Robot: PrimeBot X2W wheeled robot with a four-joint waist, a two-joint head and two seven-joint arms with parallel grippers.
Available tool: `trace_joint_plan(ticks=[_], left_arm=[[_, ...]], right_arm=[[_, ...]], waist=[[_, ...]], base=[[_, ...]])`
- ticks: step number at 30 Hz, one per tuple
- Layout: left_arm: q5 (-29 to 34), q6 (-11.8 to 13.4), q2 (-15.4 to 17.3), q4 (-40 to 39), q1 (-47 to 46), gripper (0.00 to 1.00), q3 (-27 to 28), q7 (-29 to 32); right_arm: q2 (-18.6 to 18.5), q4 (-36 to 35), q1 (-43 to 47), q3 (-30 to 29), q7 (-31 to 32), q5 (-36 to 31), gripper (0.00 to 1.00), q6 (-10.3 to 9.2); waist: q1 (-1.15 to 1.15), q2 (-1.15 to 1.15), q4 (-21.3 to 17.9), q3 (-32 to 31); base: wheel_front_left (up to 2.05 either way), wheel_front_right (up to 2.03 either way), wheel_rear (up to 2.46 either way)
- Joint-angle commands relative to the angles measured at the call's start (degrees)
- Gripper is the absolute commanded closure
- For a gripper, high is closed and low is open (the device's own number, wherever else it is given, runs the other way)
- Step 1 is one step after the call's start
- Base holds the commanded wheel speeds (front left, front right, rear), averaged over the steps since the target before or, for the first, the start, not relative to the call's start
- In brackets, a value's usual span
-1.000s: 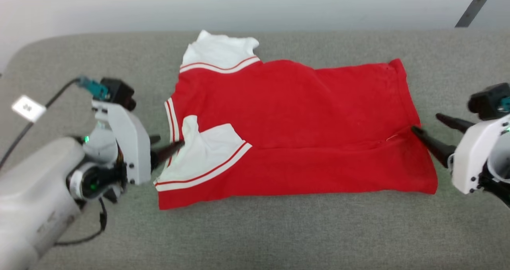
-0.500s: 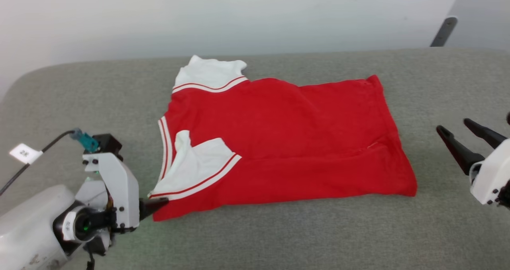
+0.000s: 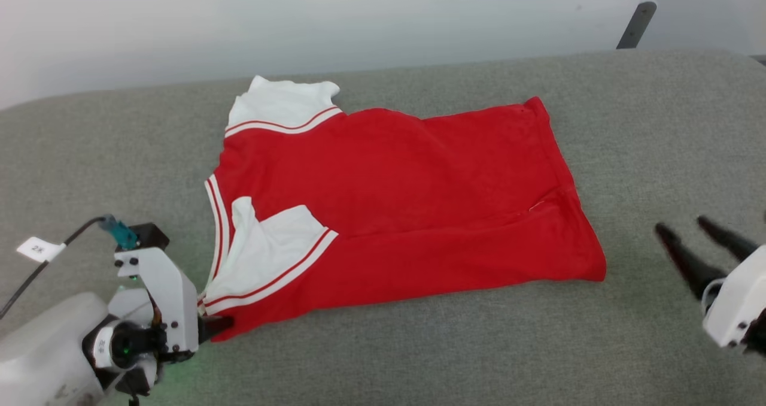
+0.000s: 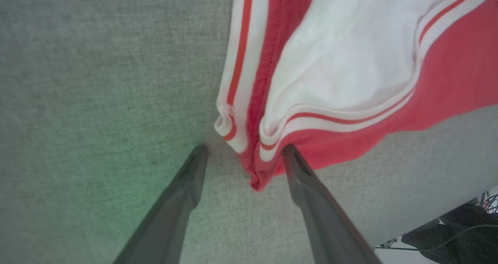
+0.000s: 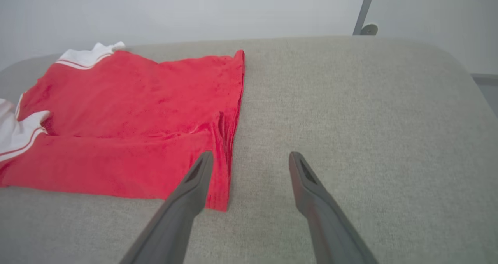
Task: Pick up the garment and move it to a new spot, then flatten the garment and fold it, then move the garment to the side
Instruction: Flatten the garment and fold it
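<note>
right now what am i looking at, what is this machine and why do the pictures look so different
It is a two-armed robot at a grey padded surface. The wide picture comes from a camera on its head, looking down. The other two come from cameras on its wrists, each looking along that arm's own two dark fingers. On the surface lies a red T-shirt with white sleeves, its near edge folded over. The left claw is open, with the shirt's near corner between its fingers, not pinched. The right claw is open too, clear of the shirt's hem. Neither holds anything.
</note>
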Motion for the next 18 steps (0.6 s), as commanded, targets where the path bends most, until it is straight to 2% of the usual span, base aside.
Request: trace_joint_plan(ticks=[1,2,3,4,5,9,14,18], left_arm=[[0.4,-0.7,-1.0,1.2,0.1,0.0,-0.4,0.3],[0.1,-1.0,-1.6,2.2,-0.1,0.02,-0.3,0.5],[0.5,-2.0,-2.1,2.8,-0.4,0.92,-0.4,0.3],[0.5,-2.0,-2.1,2.8,-0.4,0.92,-0.4,0.3],[0.4,-2.4,-2.7,3.8,-0.7,1.0,-0.1,-0.1],[0.8,-4.7,-4.7,6.5,-1.8,1.0,-0.1,0.1],[1.5,-6.3,-6.8,9.3,-3.6,1.0,0.0,0.3],[2.0,-7.1,-8.3,11.1,-5.0,1.0,0.2,0.3]], right_arm=[[1.1,-1.1,1.3,-0.5,1.9,-0.1,0.0,-0.05],[1.6,-1.9,1.8,-0.9,3.4,-0.1,0.0,-0.04],[2.2,-2.4,2.1,-1.4,4.9,-0.2,0.0,-0.04],[2.2,-2.4,2.1,-1.4,4.9,-0.2,0.0,-0.04],[2.8,-2.9,2.4,-1.7,6.5,-0.4,0.0,-0.04],[6.1,-3.1,2.0,-3.1,11.7,-1.4,0.0,-0.04],[9.5,-0.7,-1.1,-4.2,15.3,-4.1,0.0,-0.04],[10.5,3.2,-4.1,-4.7,17.0,-5.9,0.0,-0.04]], waist=[[0.0,0.0,-0.2,0.5],[0.0,0.0,-0.2,0.7],[0.0,0.0,-0.2,1.0],[0.0,0.0,-0.2,1.0],[0.0,0.0,-0.1,1.2],[0.0,0.0,0.2,2.3],[0.0,0.0,1.5,3.8],[0.0,0.0,2.7,5.2]], base=[[0.0,0.0,0.0],[0.0,0.0,0.0],[0.0,0.0,0.0],[0.0,0.0,0.0],[0.0,0.0,0.0],[0.0,0.0,0.0],[0.0,0.0,0.0],[0.0,0.0,0.0]])
